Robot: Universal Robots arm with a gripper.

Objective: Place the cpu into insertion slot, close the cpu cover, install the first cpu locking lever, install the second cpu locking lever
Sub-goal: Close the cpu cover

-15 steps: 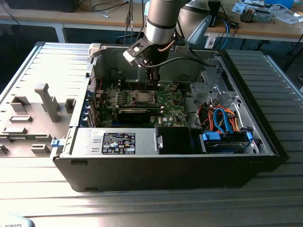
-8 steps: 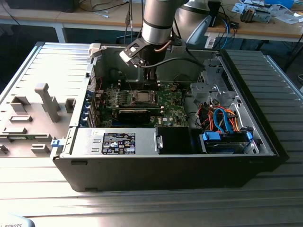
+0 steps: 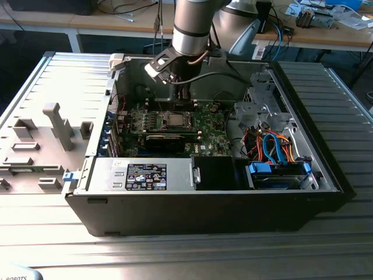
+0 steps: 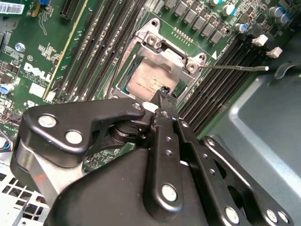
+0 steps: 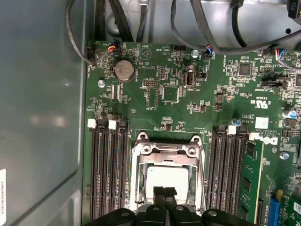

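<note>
Ribbed metal table [image 3: 52,233] with an open computer case [image 3: 204,204] on it, cluttered benches at the far side. The arm hung in from the far side over the green board [image 5: 136,106]. The chip [image 5: 167,177] sat flat in the socket [image 5: 137,186], mid-board, between the two banks of memory slots [image 5: 109,169]. The cover [image 5: 165,157] looked laid down over it, chip top showing through the cut-out, so I'd call it seated and covered. Gripper [image 5: 164,190] hovered just over the chip's edge, fingers pressed together and holding nothing, probably so the narrow tip could push or hook small parts. In the second wrist view a thin lever [image 4: 235,67] stuck out sideways from the socket corner and looked unlatched. Couldn't tell if the tip touched the cover.
</note>
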